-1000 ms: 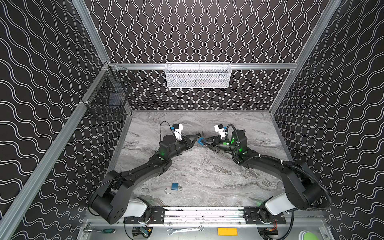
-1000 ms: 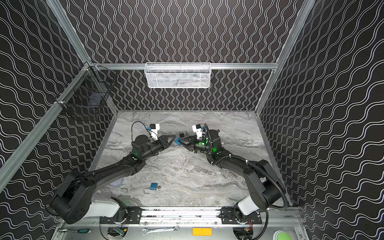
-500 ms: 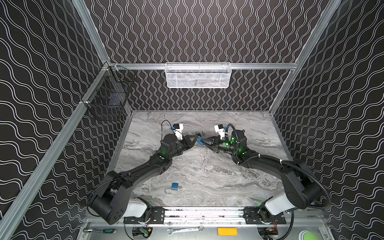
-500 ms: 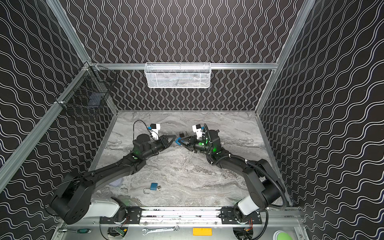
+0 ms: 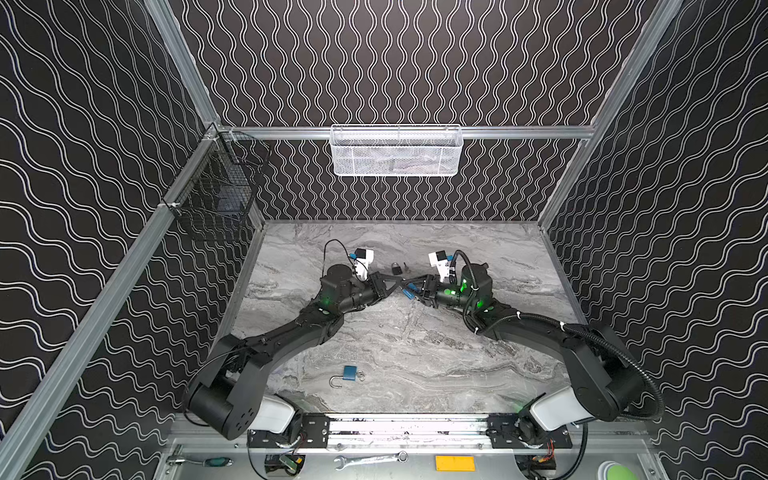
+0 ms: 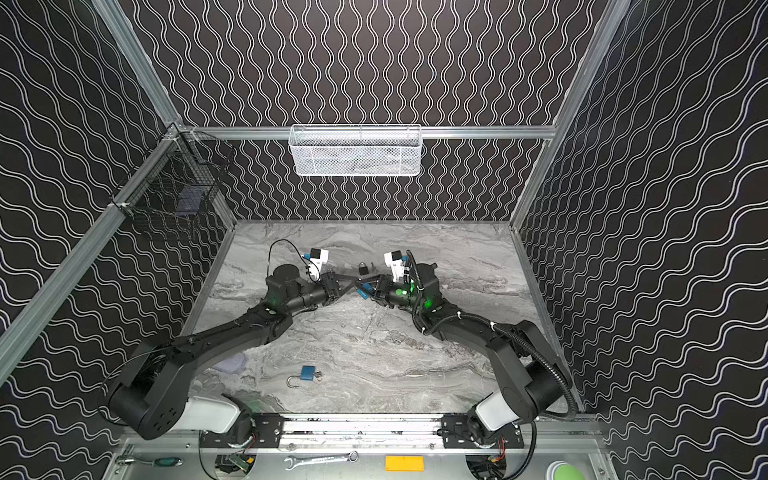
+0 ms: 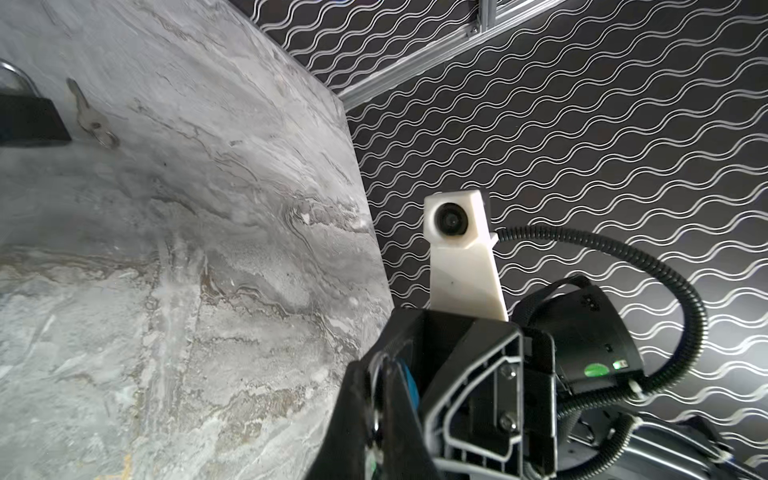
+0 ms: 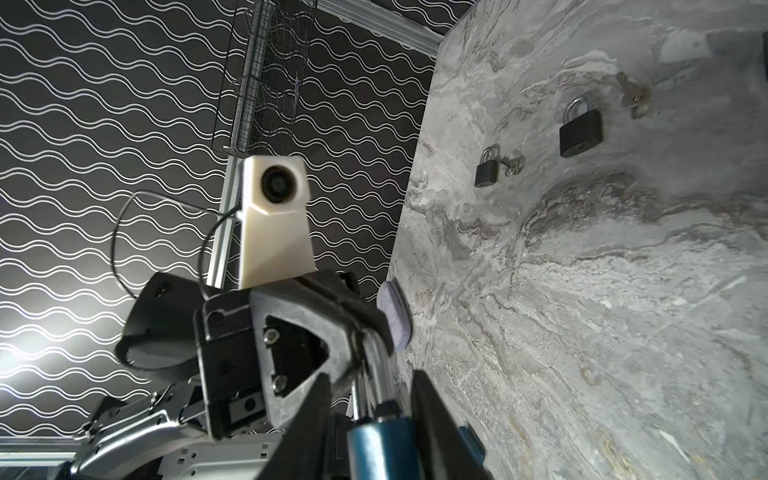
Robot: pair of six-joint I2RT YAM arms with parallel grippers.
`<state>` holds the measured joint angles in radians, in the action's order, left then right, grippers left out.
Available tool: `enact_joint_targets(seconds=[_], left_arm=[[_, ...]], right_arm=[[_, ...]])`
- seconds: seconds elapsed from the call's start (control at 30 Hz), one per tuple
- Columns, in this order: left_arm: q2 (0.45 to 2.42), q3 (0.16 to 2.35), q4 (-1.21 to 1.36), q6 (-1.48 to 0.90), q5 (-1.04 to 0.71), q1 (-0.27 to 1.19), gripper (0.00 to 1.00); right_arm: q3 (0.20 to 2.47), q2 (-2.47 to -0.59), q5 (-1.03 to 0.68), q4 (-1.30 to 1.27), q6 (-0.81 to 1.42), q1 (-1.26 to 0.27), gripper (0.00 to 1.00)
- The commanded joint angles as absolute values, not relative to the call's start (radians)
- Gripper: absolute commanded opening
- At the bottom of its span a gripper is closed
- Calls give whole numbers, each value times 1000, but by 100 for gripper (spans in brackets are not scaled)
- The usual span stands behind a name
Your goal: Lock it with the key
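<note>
1. Padlock first: the blue padlock (image 8: 378, 444) is up off the marble table (image 5: 415, 349), hanging between the two arms near mid-table, toward the back wall; its silver shackle points at the left arm, its body at the right.
2. Clenched tight, the left gripper (image 5: 400, 283) has its fingertips pinched together on that shackle (clearest from the right wrist).
3. Either side of the blue body stands a finger of the right gripper (image 8: 370, 376); one finger lies against the body, a thin dark gap shows by the other; whether it presses or has let go, I cannot tell.
4. Flat on the table lies the key (image 7: 89, 120), bare silver with a ring at its head; it is just beside a black padlock (image 7: 29, 124), behind the two grippers and apart from both.
5. Near the front edge lies a second blue lock (image 5: 348, 374) on its side, shackle swung open, well apart from both grippers; a small metal ring (image 5: 360, 376) rests against it, too small to make out.
</note>
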<state>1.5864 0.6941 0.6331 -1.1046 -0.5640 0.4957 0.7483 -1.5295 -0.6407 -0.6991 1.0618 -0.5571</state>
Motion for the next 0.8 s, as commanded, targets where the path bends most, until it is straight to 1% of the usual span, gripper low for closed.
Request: enact_joint_targets(seconds=[0.0, 0.07, 0.2, 0.43, 0.53, 0.77], left_arm=[[1611, 681, 732, -1166, -646, 486, 0], [1621, 679, 745, -1172, -647, 482, 0], [1621, 682, 732, -1160, -647, 476, 0], [1601, 697, 675, -1123, -641, 468, 0], [1603, 698, 686, -1135, -643, 465, 0], [1608, 699, 698, -1147, -643, 466, 0]], right_arm=[[743, -1540, -647, -792, 1069, -558, 37], [732, -1543, -648, -808, 1078, -557, 39], [696, -1510, -625, -804, 1072, -548, 45], [627, -1426, -601, -763, 1062, -528, 50], [600, -1400, -591, -752, 1065, -528, 50], [523, -1382, -579, -818, 1103, -527, 50]])
